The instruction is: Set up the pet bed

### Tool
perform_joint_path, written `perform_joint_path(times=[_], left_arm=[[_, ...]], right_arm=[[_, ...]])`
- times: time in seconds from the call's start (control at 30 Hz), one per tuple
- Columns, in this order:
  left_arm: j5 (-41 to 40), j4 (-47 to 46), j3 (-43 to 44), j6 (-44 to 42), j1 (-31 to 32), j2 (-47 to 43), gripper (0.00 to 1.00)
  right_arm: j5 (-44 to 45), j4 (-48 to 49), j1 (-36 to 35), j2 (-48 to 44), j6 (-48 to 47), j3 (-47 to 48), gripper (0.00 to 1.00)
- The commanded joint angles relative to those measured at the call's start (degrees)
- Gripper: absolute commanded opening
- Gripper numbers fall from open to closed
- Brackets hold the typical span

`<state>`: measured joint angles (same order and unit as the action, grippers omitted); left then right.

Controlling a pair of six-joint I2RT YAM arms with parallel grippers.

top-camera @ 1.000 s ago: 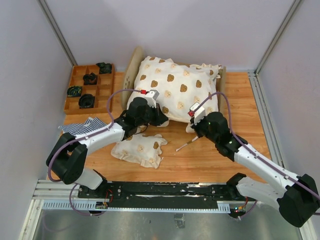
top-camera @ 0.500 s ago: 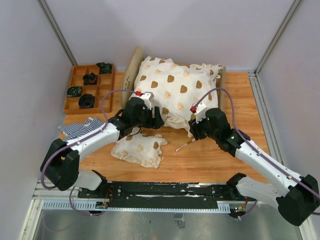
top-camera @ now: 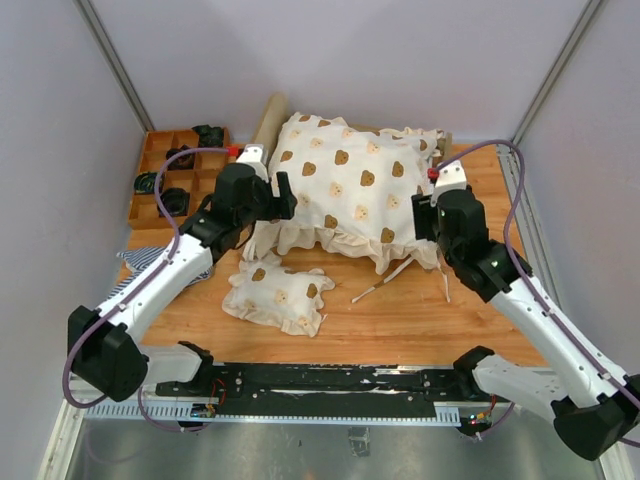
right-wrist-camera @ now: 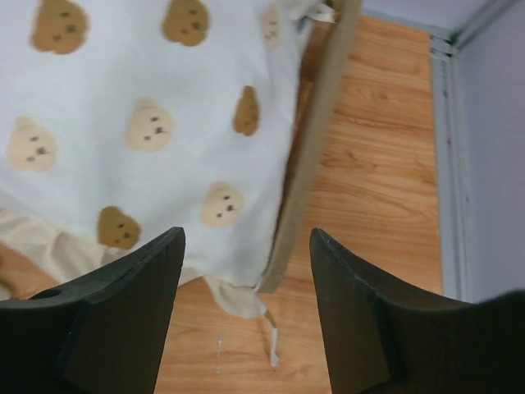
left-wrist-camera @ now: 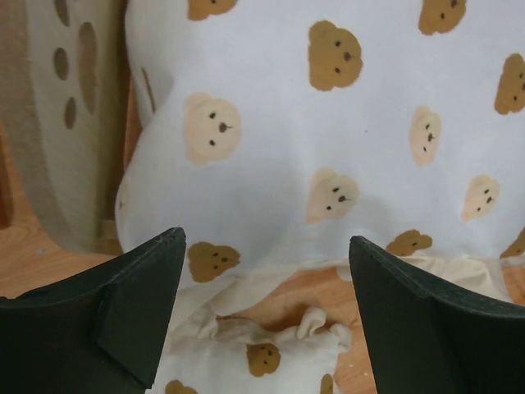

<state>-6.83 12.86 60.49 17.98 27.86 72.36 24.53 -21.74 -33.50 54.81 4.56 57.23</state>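
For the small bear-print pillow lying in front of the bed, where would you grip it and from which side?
Probably the pillow's ruffled near edge, from above. It lies flat and soft on the table, the frill looks thin enough to pinch, and that side is clear of the quilt.

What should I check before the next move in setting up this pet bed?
1. Left tool open, holding nothing: ok.
2. Right tool open, holding nothing: ok.
3. Quilt spread over the bed: ok.
4. Pillow on the bed: not ok, it lies on the table in front.
5. Striped cloth in the bed: not ok, it lies at the table's left edge.
6. What is under the quilt: cannot tell, hidden.
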Motion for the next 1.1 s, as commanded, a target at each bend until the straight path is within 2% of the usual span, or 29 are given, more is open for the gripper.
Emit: perform_joint_path(times=[0.0, 0.2, 0.37, 0.57, 0.73, 0.8, 0.97, 1.03, 1.07], left_arm=[[-2.8, 5.69, 4.68, -1.78, -2.66, -0.55, 0.86], [-5.41, 11.05, 8.08, -2.94, -7.37, -1.69, 0.87], [-5.9, 12.01, 7.97, -3.5, -9.35, -2.93, 0.87], [2.72, 9.82, 3.27, -6.29, -9.55, -5.4, 0.85], [6.68, 8.88, -1.63, -5.35, -9.49, -8.43, 0.83], [10.59, 7.93, -3.54, -4.24, -9.51, -9.09, 0.81], [13.34, 5.8, -7.68, -2.68, -9.46, -10.64, 0.77], [12.18, 5.81, -8.53, -2.77, -9.47, -10.75, 0.76], [10.98, 5.69, -8.88, -2.73, -9.46, -10.75, 0.76]], right_arm=[[6.75, -4.54, 7.09, 5.44, -0.09, 3.17, 0.64], [-3.79, -5.29, 14.15, 12.37, -0.71, 4.5, 0.57], [-6.89, -3.56, 18.36, 15.64, -0.45, 2.25, 0.39], [-13.47, 2.22, 24.08, 21.41, -2.68, 0.22, 0.24], [-13.07, 4.16, 27.97, 26.32, -6.34, 2.28, 0.1], [-13.94, 5.04, 29.47, 28.56, -7.46, 4.24, 0.07], [-14.71, 4.83, 32.43, 34.47, -8.62, 10.23, 0.02], [-15.17, 3.43, 33.26, 35.5, -7.69, 12.4, 0.02], [-14.73, 1.98, 33.31, 35.59, -6.55, 13.69, 0.06]])
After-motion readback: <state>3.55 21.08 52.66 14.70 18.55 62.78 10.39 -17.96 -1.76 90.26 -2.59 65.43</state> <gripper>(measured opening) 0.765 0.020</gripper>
